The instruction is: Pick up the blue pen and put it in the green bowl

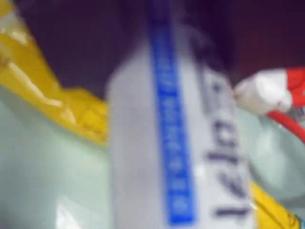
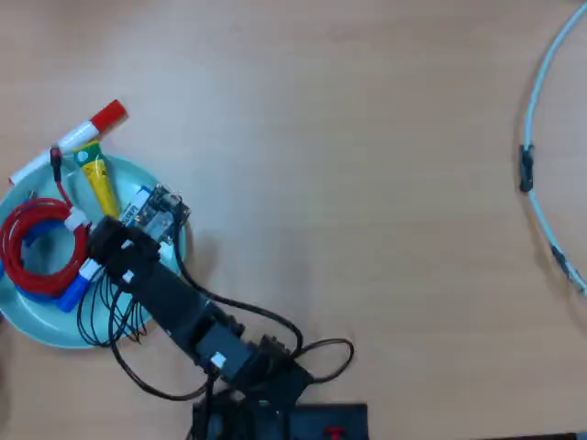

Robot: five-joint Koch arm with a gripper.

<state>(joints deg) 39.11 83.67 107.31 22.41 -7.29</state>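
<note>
1. Wooden tabletop (image 2: 367,137), pale and mostly bare, fills the overhead view; a light-blue cable (image 2: 541,110) curves along its right edge.
2. Overhead view: the arm (image 2: 174,302) reaches from the bottom edge up-left over the green bowl (image 2: 46,325). A red cable coil (image 2: 37,243), a yellow tube (image 2: 96,179) and a red-capped marker (image 2: 78,133) lie in or across the bowl. The blue pen (image 2: 78,284) shows its blue end beside the coil, within the rim.
3. Gripper state: the jaws hold the pen.
4. Wrist view: blurred pen barrel (image 1: 171,143) fills the frame, bowl surface (image 1: 47,181) behind it.
5. Judgement: release low over bare bowl surface, clear of the coil, then withdraw straight upward.
</note>
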